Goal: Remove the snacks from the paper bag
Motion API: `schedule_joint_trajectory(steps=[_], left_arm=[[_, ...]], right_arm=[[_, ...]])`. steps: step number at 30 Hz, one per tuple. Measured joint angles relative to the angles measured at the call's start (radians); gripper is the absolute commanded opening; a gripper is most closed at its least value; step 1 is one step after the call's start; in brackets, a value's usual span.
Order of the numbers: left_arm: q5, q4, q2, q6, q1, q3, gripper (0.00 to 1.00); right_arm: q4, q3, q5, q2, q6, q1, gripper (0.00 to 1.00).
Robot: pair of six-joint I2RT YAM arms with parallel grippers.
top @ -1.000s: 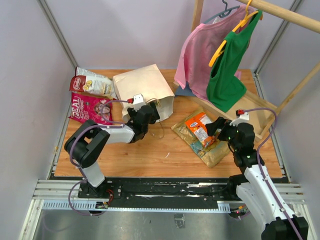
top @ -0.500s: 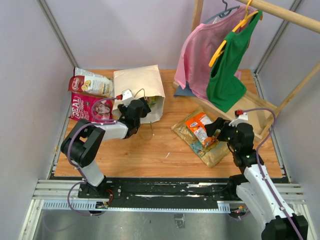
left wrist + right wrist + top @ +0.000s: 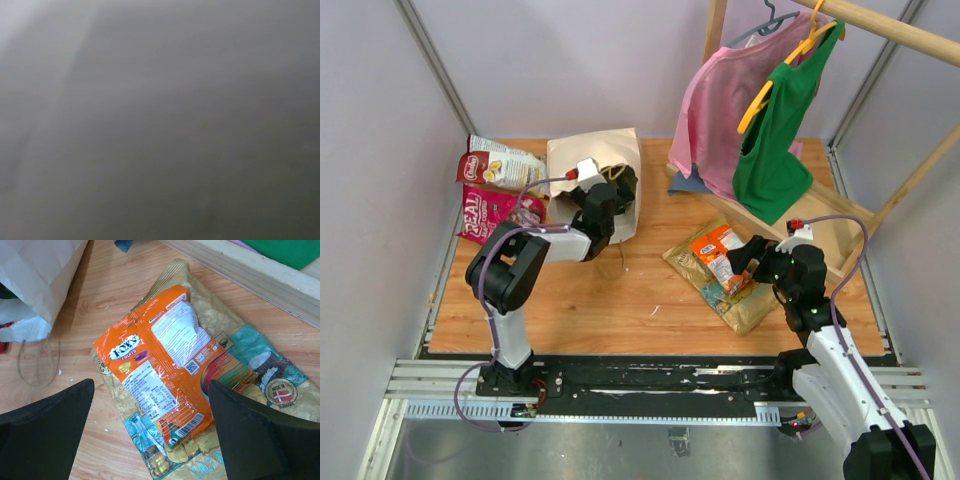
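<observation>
The left gripper [image 3: 612, 188] is being held, jaws wide apart, inside the mouth of the paper bag [image 3: 582, 160], which is lying at the back left of the table [image 3: 650, 300] with snacks [image 3: 17, 325] peeking out. Bag paper risks being pinched along with a packet, dragging everything.

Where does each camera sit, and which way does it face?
Top external: above and behind the bases, looking down on the table; both arms show, left gripper at the paper bag's mouth, right gripper by the orange packet.
Left wrist: only grey blur, no fingers visible.
Right wrist: looks down on the orange packet on the tan packet, between its open fingers.
Shared: top and right wrist show both packets and the paper bag.
</observation>
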Motion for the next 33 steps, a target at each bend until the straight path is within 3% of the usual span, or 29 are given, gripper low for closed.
schedule_joint_trajectory(steps=[8,26,33], left_arm=[[0.019,-0.023,0.105,0.029,0.057,0.119,1.00],[0.304,-0.191,0.362,0.156,0.210,0.554,1.00],[0.404,-0.312,0.497,0.241,0.248,0.827,1.00]], right_arm=[[0.008,0.000,-0.002,0.000,0.000,0.000,0.98],[0.015,0.000,-0.016,0.013,0.001,0.000,0.98],[0.020,0.000,-0.028,0.018,0.005,0.000,0.98]])
